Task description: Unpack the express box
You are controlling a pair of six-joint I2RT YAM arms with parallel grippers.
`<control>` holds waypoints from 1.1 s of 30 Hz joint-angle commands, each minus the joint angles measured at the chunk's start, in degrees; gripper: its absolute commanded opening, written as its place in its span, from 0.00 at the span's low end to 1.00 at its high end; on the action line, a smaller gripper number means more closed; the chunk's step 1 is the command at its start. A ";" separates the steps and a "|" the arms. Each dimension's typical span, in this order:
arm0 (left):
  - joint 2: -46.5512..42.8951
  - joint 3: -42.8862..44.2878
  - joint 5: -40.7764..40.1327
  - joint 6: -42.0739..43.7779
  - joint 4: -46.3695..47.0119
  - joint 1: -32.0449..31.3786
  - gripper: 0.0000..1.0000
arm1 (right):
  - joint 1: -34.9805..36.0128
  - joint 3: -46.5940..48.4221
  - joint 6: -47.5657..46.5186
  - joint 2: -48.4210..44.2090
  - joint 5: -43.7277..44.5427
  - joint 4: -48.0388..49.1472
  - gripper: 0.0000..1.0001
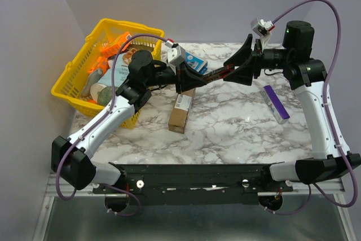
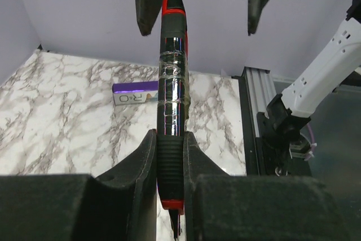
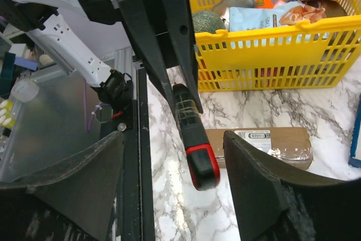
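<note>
The express box (image 1: 181, 111) lies flat on the marble surface (image 1: 237, 128), near the middle, with its white label facing up. It is long, brown and made of cardboard.

High above the box, the left pincer (image 2: 169, 145) is pinching a long black and red tool (image 2: 172, 83). Its two fingers press on the sides of the tool's black end. Shiny clear tape is wrapped around the middle of the tool.

The right pincer (image 3: 175, 139) is spread wide. The red tip of the tool pokes into the gap between its two fingers, and neither finger touches it. This pincer is also above the box, a bit to the right of it.

Behind the box sits a small blue and white box (image 1: 194, 61). To the left of the box is a yellow basket (image 1: 73, 77) full of snack packs. Well to the right of the box lies a flat purple bar (image 1: 276, 101).
</note>
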 commanded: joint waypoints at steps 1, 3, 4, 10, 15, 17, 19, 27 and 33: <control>2.01 3.34 3.18 -5.16 8.22 -0.29 0.00 | 1.03 -1.65 1.55 -0.45 -1.54 1.74 0.75; 2.37 3.61 2.92 -5.79 9.11 -0.73 0.00 | 1.21 -1.83 1.65 -0.37 -0.49 2.00 0.74; 2.63 3.70 2.92 -5.87 9.63 -0.91 0.00 | 1.21 -1.66 1.99 -0.28 -0.22 2.09 0.70; 3.95 3.61 2.04 -6.31 11.65 -2.32 0.00 | 1.21 -0.69 4.36 1.30 -0.48 3.67 0.53; 5.01 4.49 1.34 -6.58 12.01 -2.58 0.00 | 1.21 -0.08 4.64 2.53 0.12 3.07 0.10; 5.27 4.75 1.86 -5.97 11.14 -2.58 0.00 | 1.29 0.54 -0.71 2.27 1.88 -1.04 0.01; 6.23 5.45 5.45 -3.00 8.17 -2.67 0.00 | 1.38 2.82 -7.45 2.53 2.68 -5.18 0.00; 11.07 10.28 10.47 -1.92 0.93 -2.67 0.26 | 3.84 6.08 -17.59 2.80 7.24 -14.51 0.01; 15.29 17.03 16.44 1.49 -5.82 -2.93 0.33 | 6.39 5.64 -20.77 2.10 9.97 -15.05 0.01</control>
